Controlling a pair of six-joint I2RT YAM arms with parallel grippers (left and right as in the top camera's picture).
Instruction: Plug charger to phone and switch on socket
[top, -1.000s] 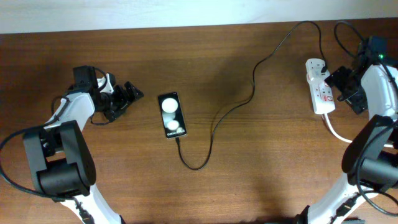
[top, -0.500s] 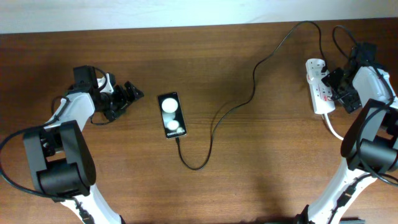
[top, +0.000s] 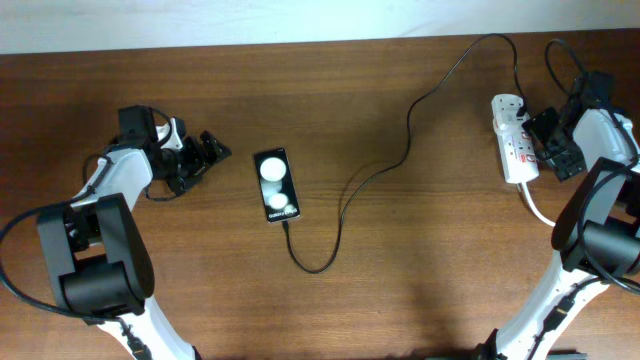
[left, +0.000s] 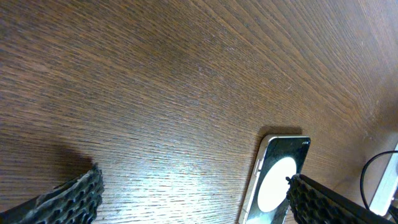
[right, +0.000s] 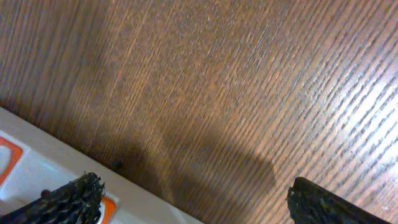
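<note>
- Your right pincer (top: 541, 140), spread and empty, sits just beside the socket (top: 512, 140): press off-centre and you'll likely shove it.
- That could tug the charger (top: 405, 150) from the phone (top: 276, 185).

Tabletop from above: phone near the centre, socket far to my right.
The phone (top: 276, 185) lies on the table (top: 430, 285), just right of my left gripper (top: 215, 152). The charger (top: 407, 128) leaves the phone's near end, loops, then runs back and right to the socket (top: 513, 140), just beside my right gripper (top: 536, 140).

Slack charger (top: 407, 130) just right of phone (top: 276, 185)
</note>
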